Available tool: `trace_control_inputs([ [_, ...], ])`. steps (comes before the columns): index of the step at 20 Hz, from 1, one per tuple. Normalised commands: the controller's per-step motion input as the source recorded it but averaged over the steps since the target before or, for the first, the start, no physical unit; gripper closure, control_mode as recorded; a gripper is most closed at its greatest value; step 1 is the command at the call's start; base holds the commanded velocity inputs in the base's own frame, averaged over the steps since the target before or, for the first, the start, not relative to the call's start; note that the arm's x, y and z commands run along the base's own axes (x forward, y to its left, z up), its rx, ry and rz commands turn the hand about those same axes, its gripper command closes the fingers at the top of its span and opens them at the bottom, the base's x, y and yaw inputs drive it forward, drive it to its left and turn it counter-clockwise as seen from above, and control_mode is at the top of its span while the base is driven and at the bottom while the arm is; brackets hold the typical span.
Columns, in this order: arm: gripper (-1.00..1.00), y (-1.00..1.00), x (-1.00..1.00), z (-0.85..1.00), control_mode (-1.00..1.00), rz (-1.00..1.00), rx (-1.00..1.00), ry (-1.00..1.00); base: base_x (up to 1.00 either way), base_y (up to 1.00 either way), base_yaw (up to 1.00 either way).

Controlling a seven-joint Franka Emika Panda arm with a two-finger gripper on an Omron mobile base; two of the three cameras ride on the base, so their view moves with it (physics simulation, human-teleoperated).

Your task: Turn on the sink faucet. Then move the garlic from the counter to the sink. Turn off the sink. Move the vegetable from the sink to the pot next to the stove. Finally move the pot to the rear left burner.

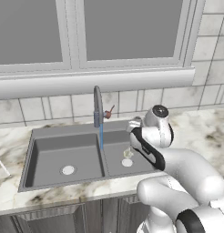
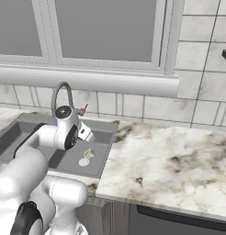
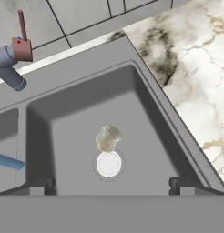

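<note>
Simulated kitchen: pale marble countertop [image 2: 170, 160] under a grey-framed window, tiled wall behind, a grey double-basin steel sink [image 1: 50, 132] set into the counter.

My gripper [image 3: 109, 184] hangs over the right-hand basin with jaws spread wide and nothing between them; the two dark fingertips [image 3: 38, 186] stand far apart at the foot of the hand view.

Directly ahead, at about twelve o'clock from the midpoint of my jaws, the small pale off-white garlic bulb [image 3: 108, 138] lies on the basin floor, touching the upper edge of the round white drain [image 3: 108, 164]. From the left base view it sits just above that drain.

Further out, at ten o'clock, the grey arched faucet [image 1: 98, 107] with its small red lever handle [image 3: 22, 43] stands on the rear rim. A blue water stream [image 1: 101, 135] falls from the spout, so I judge the water is running and shutting it off is the step in hand.

Handling judgement: the garlic looks light, firm, lumpy, likely wet and slippery. Best hold is across its widest middle, jaws descending from above, closing gently.
</note>
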Motion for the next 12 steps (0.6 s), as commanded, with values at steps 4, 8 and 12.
trace_control_inputs([
  [4, -1.00, 0.00, -0.06, 0.41, -1.00, 0.15, 0.00, -0.08, 0.00, 0.00, 0.00],
  [8, -1.00, 0.00, -0.01, 0.37, -1.00, 0.17, -0.02, -0.13, 0.00, 0.00, 0.00],
  [12, -1.00, 0.00, 0.00, 0.12, -1.00, 0.21, -0.07, -0.14, 0.00, 0.00, 0.00],
])
